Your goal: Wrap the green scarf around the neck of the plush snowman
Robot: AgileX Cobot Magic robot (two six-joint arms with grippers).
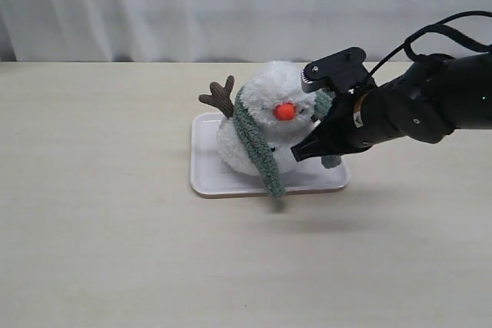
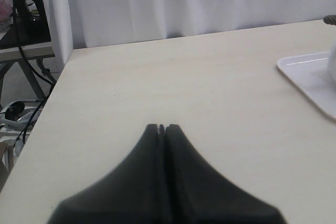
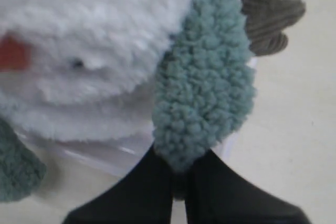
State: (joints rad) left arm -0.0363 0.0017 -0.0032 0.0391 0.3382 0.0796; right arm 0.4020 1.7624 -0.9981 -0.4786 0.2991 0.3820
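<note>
The right jaws are pinching one rounded end of the green scarf (image 3: 205,87), which is rising straight out from their tips against the plush snowman (image 3: 84,35). Its other end is hanging down the snowman's front (image 1: 257,151), well away from these jaws. One scarf, one snowman (image 1: 265,90) and one white tray (image 1: 204,176) are showing. The scarf is looking fuzzy and sage-green. The left jaws are resting pressed together, empty, over bare tabletop (image 2: 173,77).
</note>
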